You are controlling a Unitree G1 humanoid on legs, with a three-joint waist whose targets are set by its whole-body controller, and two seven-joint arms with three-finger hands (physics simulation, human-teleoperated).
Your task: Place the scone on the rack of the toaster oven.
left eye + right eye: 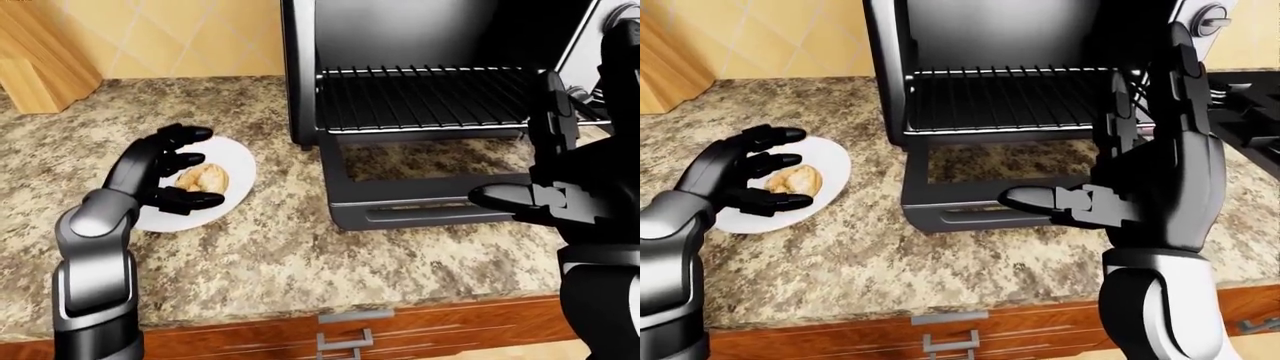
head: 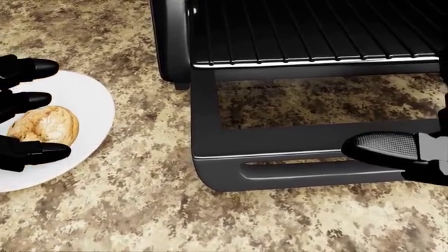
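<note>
At the left, the left hand [image 1: 170,169] hovers spread over the white plate [image 1: 235,161], fingers standing about the scone [image 1: 204,178] without closing on it. The scone lies on the plate, the only thing there. A loose or lopsided grip could crumble the scone or nudge it off onto the granite worktop [image 1: 300,247]. Further right, the toaster oven [image 1: 420,67] stands with its door [image 1: 400,196] down and its rack [image 1: 420,97] bare. The right hand [image 1: 1130,180] is spread, holding nothing, above the door, and could crowd the carry path.
</note>
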